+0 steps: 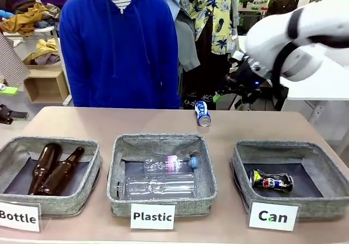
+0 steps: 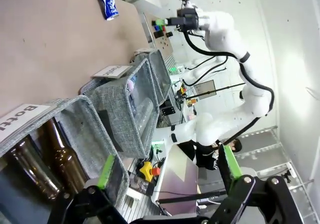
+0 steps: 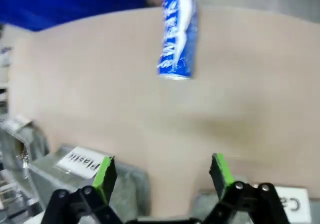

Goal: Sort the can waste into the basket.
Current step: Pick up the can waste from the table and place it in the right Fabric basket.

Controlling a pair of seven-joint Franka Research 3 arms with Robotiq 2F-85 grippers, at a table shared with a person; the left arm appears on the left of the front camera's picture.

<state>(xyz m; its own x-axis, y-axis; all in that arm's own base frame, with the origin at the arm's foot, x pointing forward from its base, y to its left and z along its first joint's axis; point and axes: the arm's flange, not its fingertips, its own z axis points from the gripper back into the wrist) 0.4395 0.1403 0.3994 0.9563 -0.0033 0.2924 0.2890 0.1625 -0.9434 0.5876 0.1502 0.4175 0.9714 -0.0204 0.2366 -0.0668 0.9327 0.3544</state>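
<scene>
One can (image 1: 270, 181) sits crushed in the basket (image 1: 327, 170); the blue can (image 3: 175, 37) lies on the desk, lengthwise dead ahead of my open right hand (image 3: 162, 171), nearer than my open left hand (image 2: 167, 166).

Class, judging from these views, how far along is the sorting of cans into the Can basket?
Done: the crushed can lies in the Can basket. In hand: the right gripper, open and empty, hangs above the table with the blue and white can ahead of it. Left: that can lies on its side at the table's far edge, ungrasped. The left gripper is open over the Bottle basket.
</scene>
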